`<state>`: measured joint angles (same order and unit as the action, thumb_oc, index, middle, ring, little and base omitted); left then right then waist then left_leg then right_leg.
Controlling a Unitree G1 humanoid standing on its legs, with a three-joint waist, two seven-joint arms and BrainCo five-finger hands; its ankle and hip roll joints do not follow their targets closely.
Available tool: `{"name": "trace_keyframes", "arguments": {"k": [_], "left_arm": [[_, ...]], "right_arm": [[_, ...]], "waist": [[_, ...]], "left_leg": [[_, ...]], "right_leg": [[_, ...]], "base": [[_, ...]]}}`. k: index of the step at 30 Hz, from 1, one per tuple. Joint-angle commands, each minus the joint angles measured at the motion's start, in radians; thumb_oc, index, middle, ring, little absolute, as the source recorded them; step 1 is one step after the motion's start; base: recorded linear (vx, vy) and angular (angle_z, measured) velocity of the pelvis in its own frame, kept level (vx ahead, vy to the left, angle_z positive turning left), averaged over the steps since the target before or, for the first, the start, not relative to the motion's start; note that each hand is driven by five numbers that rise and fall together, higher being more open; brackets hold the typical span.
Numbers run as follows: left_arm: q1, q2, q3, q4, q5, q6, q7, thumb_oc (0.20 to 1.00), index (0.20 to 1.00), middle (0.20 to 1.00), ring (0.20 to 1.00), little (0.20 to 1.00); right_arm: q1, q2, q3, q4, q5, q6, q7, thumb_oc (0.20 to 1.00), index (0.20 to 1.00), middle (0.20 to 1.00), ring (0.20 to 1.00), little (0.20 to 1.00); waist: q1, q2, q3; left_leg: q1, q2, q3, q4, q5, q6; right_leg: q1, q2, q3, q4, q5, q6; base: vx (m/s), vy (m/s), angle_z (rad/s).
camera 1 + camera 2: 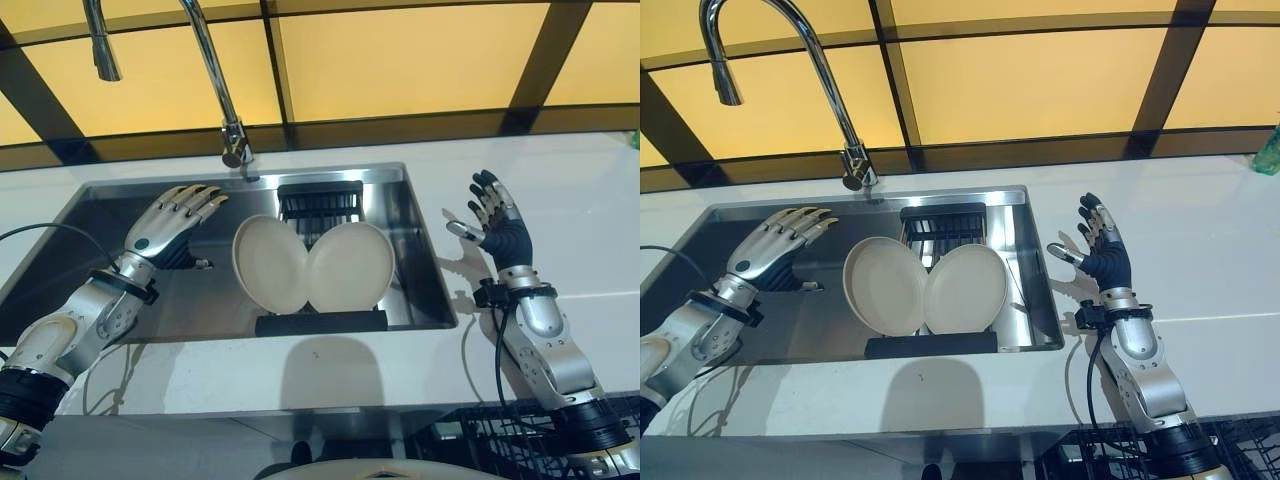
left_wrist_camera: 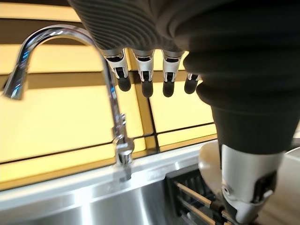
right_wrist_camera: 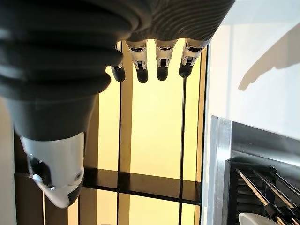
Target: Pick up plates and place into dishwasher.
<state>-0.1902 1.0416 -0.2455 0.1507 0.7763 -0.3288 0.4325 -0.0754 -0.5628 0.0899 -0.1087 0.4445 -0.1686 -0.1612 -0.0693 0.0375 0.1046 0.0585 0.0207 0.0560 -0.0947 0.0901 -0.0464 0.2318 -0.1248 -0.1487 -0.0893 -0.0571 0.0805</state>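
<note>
Two plates (image 1: 270, 264) (image 1: 350, 266) in sink (image 1: 420, 240)

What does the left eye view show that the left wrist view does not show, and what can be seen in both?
The left eye view shows two cream round plates standing in a black dish rack, the whole steel sink, the white counter, both open hands, left hand over the sink and right hand over the counter, and a black wire basket below.

The left wrist view shows the left hand's fingertips from close and the curved chrome faucet's spout.

Both show the faucet, the yellow panels, the sink, the rack and a plate.
</note>
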Motion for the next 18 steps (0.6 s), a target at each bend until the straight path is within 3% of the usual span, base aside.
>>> {"name": "trace_keyframes", "arguments": {"k": [1, 8, 18], "left_arm": [[-0.111, 0.062, -0.018, 0.039, 0.079, -0.058, 0.139, 1.000, 1.000, 1.000, 1.000, 1.000], [-0.142, 0.074, -0.125, 0.015, 0.146, -0.127, 0.202, 1.000, 1.000, 1.000, 1.000, 1.000], [-0.156, 0.127, -0.216, 0.018, 0.233, -0.148, 0.161, 1.000, 1.000, 1.000, 1.000, 1.000]], "right_arm": [[-0.058, -0.051, 0.018, -0.003, 0.023, -0.043, -0.005, 1.000, 1.000, 1.000, 1.000, 1.000], [-0.054, -0.064, 0.037, 0.005, 0.026, -0.043, -0.019, 1.000, 1.000, 1.000, 1.000, 1.000], [-0.037, -0.096, 0.033, 0.012, 0.049, -0.053, -0.017, 1.000, 1.000, 1.000, 1.000, 1.000]], "waist": [[0.005, 0.010, -0.052], [-0.013, 0.009, -0.043], [-0.027, 0.003, -0.027]], "left_leg": [[0.048, 0.075, 0.068, 0.033, -0.106, -0.047], [0.051, 0.068, 0.074, 0.029, -0.113, -0.038], [0.055, 0.064, 0.084, 0.029, -0.116, -0.031]], "right_leg": [[-0.149, -0.075, 0.044, 0.053, 0.070, 0.088], [-0.161, -0.078, 0.062, 0.060, 0.071, 0.097], [-0.168, -0.082, 0.077, 0.064, 0.075, 0.110]], "base": [[0.07, 0.031, 0.00], [0.06, 0.034, -0.02], [0.05, 0.012, -0.06]]}}
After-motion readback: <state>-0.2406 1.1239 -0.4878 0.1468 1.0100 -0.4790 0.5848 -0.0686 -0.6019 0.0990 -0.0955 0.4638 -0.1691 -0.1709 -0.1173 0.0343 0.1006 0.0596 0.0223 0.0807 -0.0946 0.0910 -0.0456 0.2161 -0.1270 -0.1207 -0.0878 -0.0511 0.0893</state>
